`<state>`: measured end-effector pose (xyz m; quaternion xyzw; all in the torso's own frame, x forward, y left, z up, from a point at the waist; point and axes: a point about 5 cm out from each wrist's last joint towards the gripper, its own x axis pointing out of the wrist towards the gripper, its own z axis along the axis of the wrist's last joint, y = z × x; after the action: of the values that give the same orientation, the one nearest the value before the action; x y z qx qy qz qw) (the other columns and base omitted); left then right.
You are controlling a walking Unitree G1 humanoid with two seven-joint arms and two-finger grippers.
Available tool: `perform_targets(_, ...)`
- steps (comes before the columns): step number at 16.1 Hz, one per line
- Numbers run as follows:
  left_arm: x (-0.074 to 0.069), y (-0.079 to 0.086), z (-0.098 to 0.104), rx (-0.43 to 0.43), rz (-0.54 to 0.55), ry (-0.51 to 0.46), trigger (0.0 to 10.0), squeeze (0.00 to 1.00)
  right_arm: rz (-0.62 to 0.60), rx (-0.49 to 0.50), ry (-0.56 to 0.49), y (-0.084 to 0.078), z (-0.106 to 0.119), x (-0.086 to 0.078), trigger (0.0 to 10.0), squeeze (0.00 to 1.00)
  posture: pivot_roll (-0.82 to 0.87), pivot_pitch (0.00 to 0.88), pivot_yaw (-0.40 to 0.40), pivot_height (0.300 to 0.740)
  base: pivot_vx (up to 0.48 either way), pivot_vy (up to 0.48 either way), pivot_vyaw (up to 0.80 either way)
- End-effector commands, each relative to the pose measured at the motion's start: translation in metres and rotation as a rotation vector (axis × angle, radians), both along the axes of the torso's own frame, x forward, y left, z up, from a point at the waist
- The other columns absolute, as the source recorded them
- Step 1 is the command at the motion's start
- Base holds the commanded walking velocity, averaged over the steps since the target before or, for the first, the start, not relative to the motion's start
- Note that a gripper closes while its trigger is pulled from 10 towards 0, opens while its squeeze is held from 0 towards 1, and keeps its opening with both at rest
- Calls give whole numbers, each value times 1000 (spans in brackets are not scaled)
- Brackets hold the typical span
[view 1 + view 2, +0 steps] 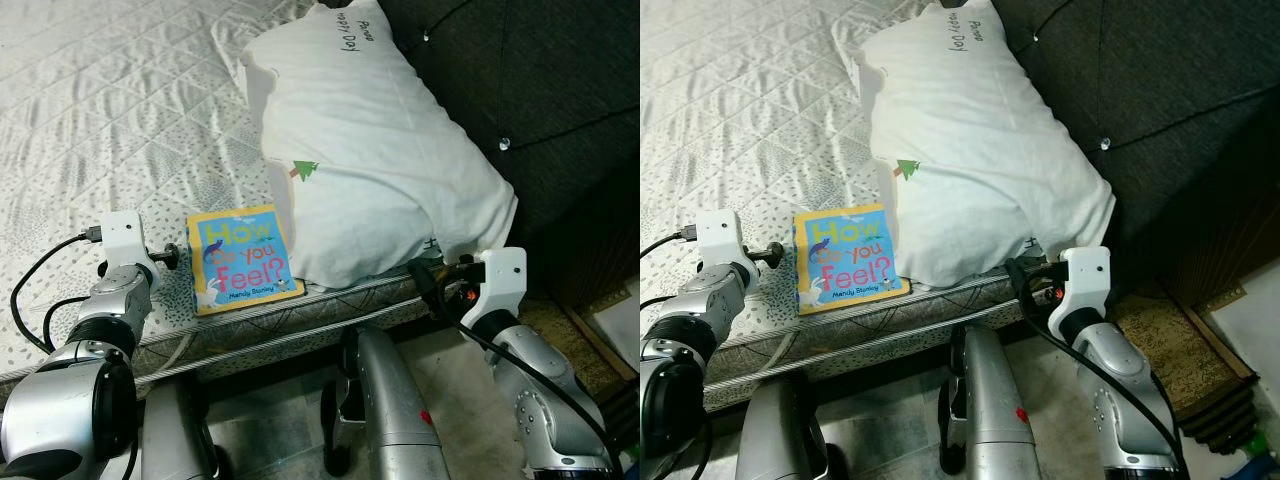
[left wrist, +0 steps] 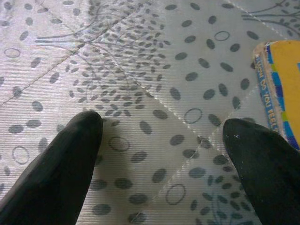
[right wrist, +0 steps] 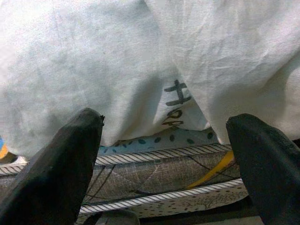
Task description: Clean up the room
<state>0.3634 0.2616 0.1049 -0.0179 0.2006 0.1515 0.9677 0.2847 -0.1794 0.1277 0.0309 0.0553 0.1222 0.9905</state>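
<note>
Book flat on bed edge, touching pillow. Left tool spread, just beside book; right tool spread facing pillow corner. I'd slide left finger under cover before pinching.

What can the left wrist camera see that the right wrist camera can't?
The left wrist view has the dotted bed sheet up close and a yellow corner of the book, with the left pincer open above the sheet. The right wrist view has the white pillow with dark letters on it and the striped edge of the mattress below it, with the right pincer open and pointing at them. Both have two black fingers spread apart and a bit of dotted sheet.
</note>
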Motion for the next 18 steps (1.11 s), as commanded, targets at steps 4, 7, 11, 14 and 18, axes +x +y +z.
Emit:
perform_targets(4, -11, 13, -7, 47, 67, -53, 10000, 0, 4, 31, -2, 6, -4, 0, 10000, 0, -123, 239, -39, 506, 0, 0, 0)
perform_targets(7, -27, 19, -10, 110, 132, -160, 10000, 0, 22, 69, -5, 18, -6, 5, 10000, 0, -70, 229, -31, 506, 0, 0, 0)
perform_targets(11, -52, 4, 0, 183, 120, -353, 10000, 0, 30, 109, -20, 33, -4, 15, 10000, 0, -20, 205, -19, 506, 0, 0, 0)
perform_targets(14, -60, -26, 13, 171, -34, -479, 10000, 0, 28, 205, -68, 47, 7, 30, 10000, 0, 36, 158, -8, 506, 0, 0, 0)
perform_targets(18, -63, -34, 29, 178, -114, -511, 10000, 0, 29, 215, -115, 50, 14, 42, 10000, 0, 55, 123, -4, 506, 0, 0, -250)
